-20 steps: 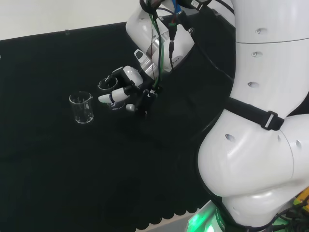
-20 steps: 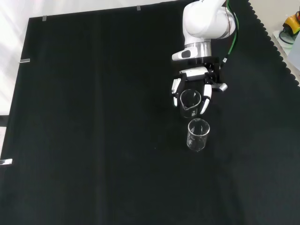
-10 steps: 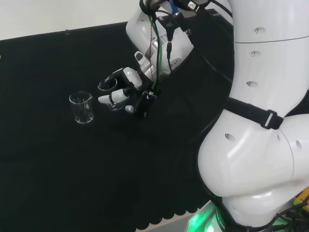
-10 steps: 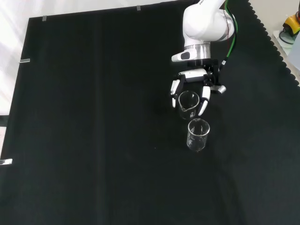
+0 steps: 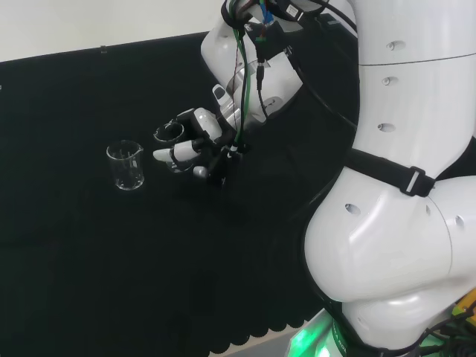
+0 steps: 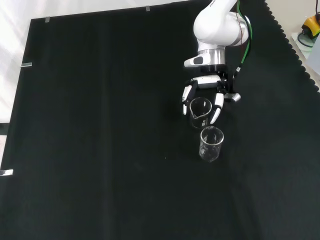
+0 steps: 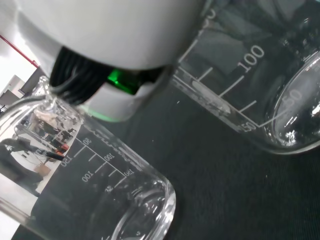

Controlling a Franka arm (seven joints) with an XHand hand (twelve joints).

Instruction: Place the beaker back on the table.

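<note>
Near the top right of the front view, the beaker (image 6: 200,112) is seen upright on the black cloth (image 6: 100,125), between the fingers (image 6: 218,107) of the hand (image 6: 209,85). The fingers are spread and fairly straight on either side of the glass, but the hand is judged to be closed on it, holding it between them. A second beaker (image 6: 211,143) stands just beside the first, nearer the camera in the front view and to its left in the head view.

The step in hand is judged to be the hold before the release: the beaker appears set down, and the task looks almost done. What the next move calls for is letting go of the beaker, then a clean retreat of the hand, up and away, with the fingers kept clear of both glasses, since either could be tipped.

Much is hard to make out. The beaker's base is barely visible against the cloth, so full contact is a judgement. From the wrist view, two glass walls with printed scales are seen close up, cut off by a blurred white part of the hand.
</note>
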